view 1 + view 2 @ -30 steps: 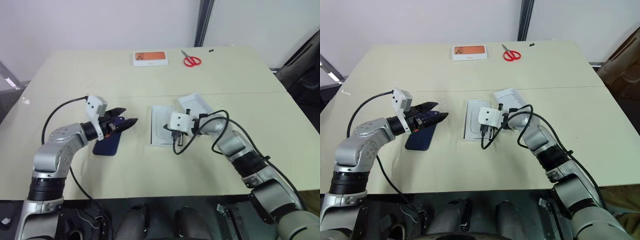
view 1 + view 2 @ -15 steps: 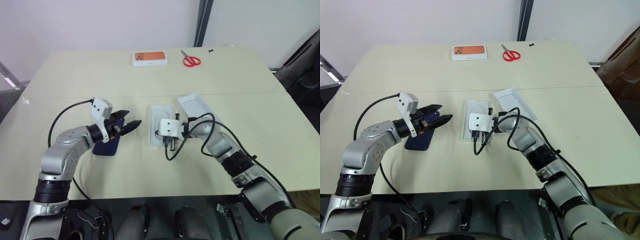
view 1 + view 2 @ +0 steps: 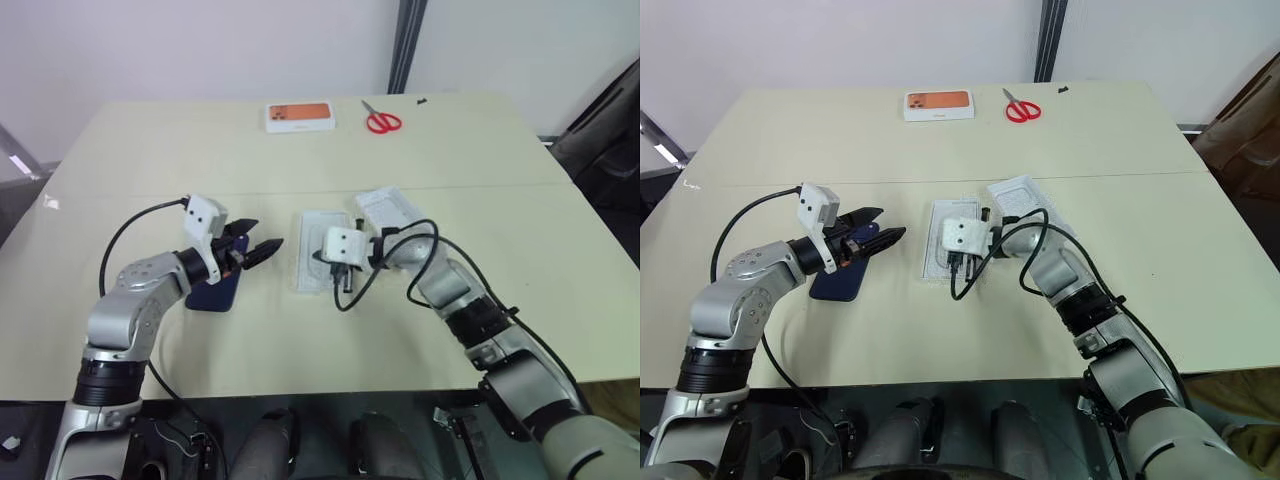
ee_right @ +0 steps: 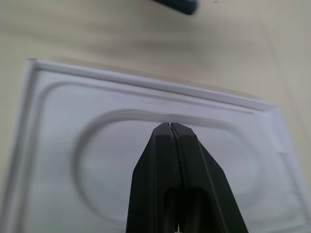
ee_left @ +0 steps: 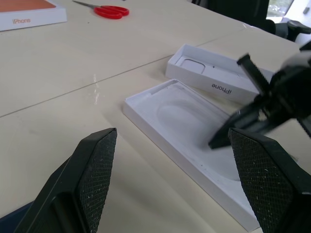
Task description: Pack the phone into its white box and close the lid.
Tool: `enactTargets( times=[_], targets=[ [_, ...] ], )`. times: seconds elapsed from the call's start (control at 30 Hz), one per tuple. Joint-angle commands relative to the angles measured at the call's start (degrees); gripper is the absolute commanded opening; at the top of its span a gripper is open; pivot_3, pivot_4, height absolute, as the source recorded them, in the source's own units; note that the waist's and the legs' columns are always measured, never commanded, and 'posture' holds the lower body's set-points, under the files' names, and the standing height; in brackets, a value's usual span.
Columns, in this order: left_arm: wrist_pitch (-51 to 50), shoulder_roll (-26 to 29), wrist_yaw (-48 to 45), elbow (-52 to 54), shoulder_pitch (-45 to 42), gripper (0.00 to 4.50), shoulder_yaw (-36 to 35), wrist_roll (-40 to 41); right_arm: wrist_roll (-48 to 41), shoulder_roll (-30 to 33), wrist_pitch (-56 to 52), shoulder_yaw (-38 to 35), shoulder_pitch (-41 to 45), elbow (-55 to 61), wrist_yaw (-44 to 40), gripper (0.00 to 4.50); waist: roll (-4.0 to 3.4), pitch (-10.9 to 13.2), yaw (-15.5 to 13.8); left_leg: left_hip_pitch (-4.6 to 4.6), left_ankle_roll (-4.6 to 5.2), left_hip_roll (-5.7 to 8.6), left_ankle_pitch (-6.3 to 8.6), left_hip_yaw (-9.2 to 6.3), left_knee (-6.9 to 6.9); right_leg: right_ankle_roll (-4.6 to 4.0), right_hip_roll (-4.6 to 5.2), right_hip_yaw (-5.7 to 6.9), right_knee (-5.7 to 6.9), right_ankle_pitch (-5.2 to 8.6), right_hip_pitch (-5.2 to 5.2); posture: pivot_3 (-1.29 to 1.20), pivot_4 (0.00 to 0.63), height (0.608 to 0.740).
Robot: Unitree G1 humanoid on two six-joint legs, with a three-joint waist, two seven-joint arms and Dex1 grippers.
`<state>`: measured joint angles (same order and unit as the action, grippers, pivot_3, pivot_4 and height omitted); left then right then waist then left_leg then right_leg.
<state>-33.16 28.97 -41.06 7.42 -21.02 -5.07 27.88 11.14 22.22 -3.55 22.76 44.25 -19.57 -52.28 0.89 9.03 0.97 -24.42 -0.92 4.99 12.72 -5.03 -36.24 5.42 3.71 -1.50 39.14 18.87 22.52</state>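
L gripper (image 3: 262,247) fingers spread wide, empty, over phone (image 3: 214,291). R gripper (image 4: 172,127) fingers clenched tight, empty, tips over white insert (image 3: 318,262) mid-table; white box (image 5: 214,80) beside it.

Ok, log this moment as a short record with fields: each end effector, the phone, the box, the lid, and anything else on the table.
left end effector: open, holding nothing, just above the table between phone and box
right end effector: shut, holding nothing, over the box's recess
phone: flat on the table beside the left arm, not packed
white box: open, white recessed insert showing
lid: off, lying beside the box
orange-topped box: far edge of table
scissors: red, next to it
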Motion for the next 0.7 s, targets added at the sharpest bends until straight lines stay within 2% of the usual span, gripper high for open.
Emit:
enactTargets(
  times=[0.03, 0.43, 0.7],
  targets=[
    [1.48, 0.16, -0.16, 0.8, -0.74, 3.89, -0.36, -0.23, 0.3, 0.99, 1.86, -2.04, 2.49, -1.65, 1.59, 0.02, 0.0, 0.0, -0.01, 0.0, 0.0, 0.0, 0.0, 0.0, 0.0, 0.0, 0.0, 0.0, 0.0, 0.0, 0.0, 0.0, 0.15, 0.734],
    [1.9, 0.3, -0.21, 0.37, -0.59, 3.89, -0.16, -0.97, 9.16, 2.52, 9.44, 3.83, 0.87, -6.72, 3.92, 0.02, 0.0, 0.0, 0.07, 0.0, -0.02, 0.0, -0.01, 0.01, 0.0, 0.0, -0.01, -0.01, 0.02, 0.0, 0.01, 0.0, 0.15, 0.734],
    [2.06, 0.07, -0.05, 0.2, -0.54, 3.89, -0.16, -1.37, 5.48, 1.36, 8.2, 0.25, 1.78, -3.53, 3.02, 0.02, 0.0, 0.0, -0.02, 0.0, -0.02, 0.0, -0.02, 0.0, -0.01, 0.0, 0.0, 0.0, 0.02, 0.0, 0.0, 0.0, 0.15, 0.734]
  ],
)
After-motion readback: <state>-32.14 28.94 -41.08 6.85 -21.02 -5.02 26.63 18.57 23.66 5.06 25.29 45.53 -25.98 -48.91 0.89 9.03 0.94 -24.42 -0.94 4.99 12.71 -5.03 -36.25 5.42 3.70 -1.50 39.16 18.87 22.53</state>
